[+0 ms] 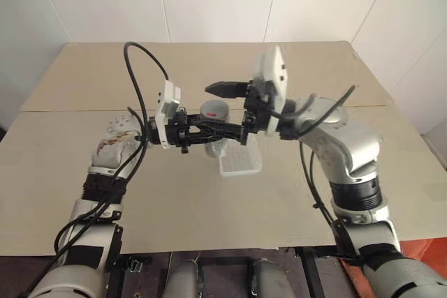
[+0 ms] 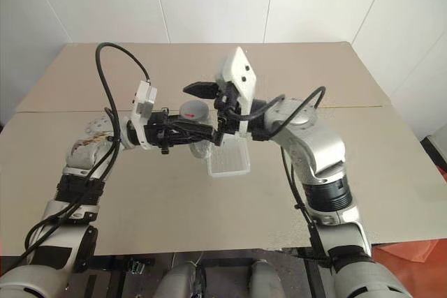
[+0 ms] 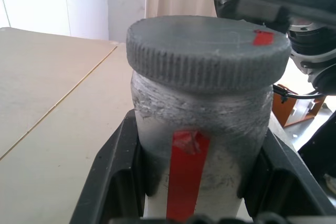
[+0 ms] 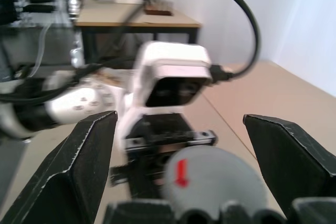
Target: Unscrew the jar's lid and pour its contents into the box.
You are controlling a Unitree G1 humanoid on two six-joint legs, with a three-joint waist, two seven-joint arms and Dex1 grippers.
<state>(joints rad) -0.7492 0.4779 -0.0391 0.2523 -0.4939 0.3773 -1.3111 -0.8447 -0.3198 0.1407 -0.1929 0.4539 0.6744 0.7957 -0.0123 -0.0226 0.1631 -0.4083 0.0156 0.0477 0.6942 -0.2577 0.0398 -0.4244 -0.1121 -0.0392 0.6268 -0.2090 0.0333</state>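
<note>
The left gripper [image 1: 209, 132] was clamped on the jar [image 3: 199, 129], one black finger [image 3: 113, 174] on each side of its body, jar upright, red stripe [image 3: 185, 174] facing that arm's wrist camera. The lid [image 3: 207, 51] sat on the jar's top, grey with a ribbed edge and a small red mark [image 3: 262, 38] on its flat face. The right gripper [image 4: 181, 145] stood with jaws spread wide, fingers [image 4: 79, 161] on either side of the lid and apart from it; nothing was held. The box [image 2: 228, 155] lay on the table [image 1: 209, 221] just beneath the jar, slightly toward the robot's right. Contents of the jar could not be made out through its wall.
</note>
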